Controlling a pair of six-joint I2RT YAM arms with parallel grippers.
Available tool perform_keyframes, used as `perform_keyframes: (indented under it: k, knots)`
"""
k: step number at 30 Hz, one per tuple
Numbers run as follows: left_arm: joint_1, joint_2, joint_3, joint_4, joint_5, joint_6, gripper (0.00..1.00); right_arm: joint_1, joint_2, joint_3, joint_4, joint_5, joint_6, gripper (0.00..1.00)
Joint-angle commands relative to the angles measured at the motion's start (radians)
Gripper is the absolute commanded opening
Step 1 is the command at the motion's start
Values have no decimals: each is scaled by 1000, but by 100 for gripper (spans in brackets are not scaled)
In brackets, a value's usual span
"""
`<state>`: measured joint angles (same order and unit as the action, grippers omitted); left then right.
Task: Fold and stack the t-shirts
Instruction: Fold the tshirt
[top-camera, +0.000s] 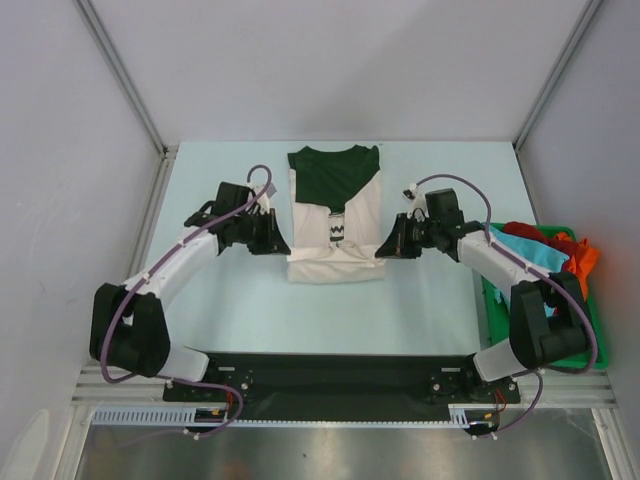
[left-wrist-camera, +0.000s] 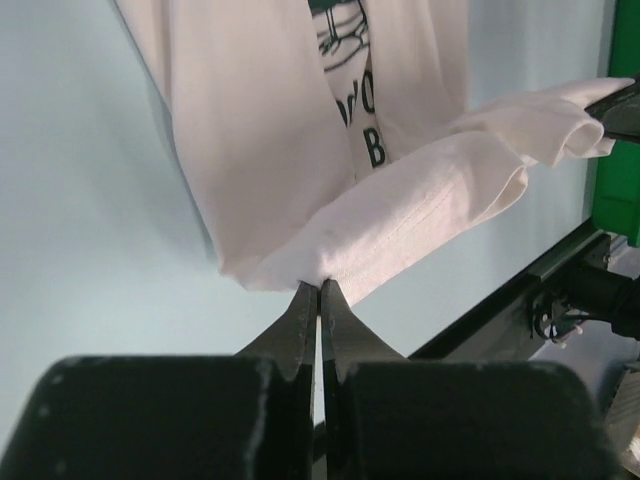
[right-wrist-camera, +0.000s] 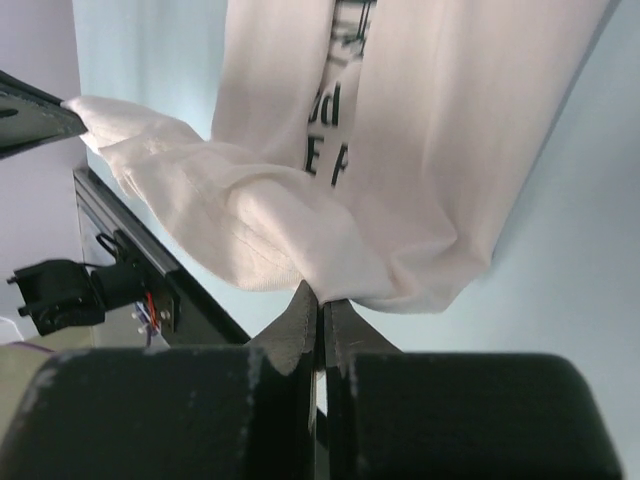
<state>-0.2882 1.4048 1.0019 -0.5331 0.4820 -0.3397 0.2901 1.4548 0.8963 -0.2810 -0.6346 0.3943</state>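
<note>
The cream-white t-shirt (top-camera: 362, 215) lies in the middle of the table with its sides folded in and dark lettering showing in the gap between them. Its dark green sleeves and shoulders lie folded in at its far end. My left gripper (top-camera: 286, 246) is shut on the near-left corner of the white shirt's hem, and my right gripper (top-camera: 381, 249) is shut on the near-right corner. In the left wrist view my left gripper (left-wrist-camera: 320, 285) pinches the hem of the white t-shirt (left-wrist-camera: 260, 150). Seen from the right wrist, my right gripper (right-wrist-camera: 320, 298) pinches the white t-shirt (right-wrist-camera: 440, 150). The hem hangs in a slack roll between the two grips.
A green bin (top-camera: 492, 300) with red, orange and light blue clothes stands at the table's right edge, beside the right arm. White walls enclose the table on three sides. The black mounting rail (top-camera: 330, 385) runs along the near edge.
</note>
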Motion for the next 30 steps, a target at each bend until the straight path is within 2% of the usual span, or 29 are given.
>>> perform_keyframes:
  k: [1, 7, 10, 11, 13, 14, 15, 16, 17, 18, 23, 27, 30]
  knots:
    - [17, 57, 86, 42, -39, 56, 0, -43, 62, 114, 62, -11, -35, 0]
    - [17, 183, 178, 82, -86, 83, 0, -72, 228, 248, 88, -19, -46, 0]
    - [24, 284, 265, 97, -140, 99, 0, -75, 324, 332, 121, -14, -40, 0]
    - [24, 311, 335, 93, -154, 106, 0, -75, 350, 376, 132, -11, -40, 0]
    - [24, 380, 406, 62, -230, 107, 0, -77, 404, 412, 132, 1, -44, 14]
    - [24, 393, 456, 55, -250, 104, 0, -78, 412, 427, 120, 33, -48, 36]
    - [24, 402, 474, 41, -270, 105, 18, -81, 415, 441, 115, 44, -60, 44]
    - [24, 405, 481, 35, -287, 107, 28, -92, 401, 441, 111, 50, -66, 50]
    - [24, 395, 478, 28, -289, 107, 32, -98, 388, 435, 100, 50, -68, 60]
    - [23, 381, 463, 22, -286, 97, 39, -107, 365, 402, 91, 50, -71, 63]
    - [24, 272, 244, 4, -194, 58, 48, -154, 219, 227, 13, 0, -95, 65]
    - [26, 195, 94, 19, -67, 33, 56, -155, 173, 80, 31, -40, -81, 64]
    - [32, 178, 12, 50, 33, 5, 58, -147, 171, 18, 54, -53, -63, 62]
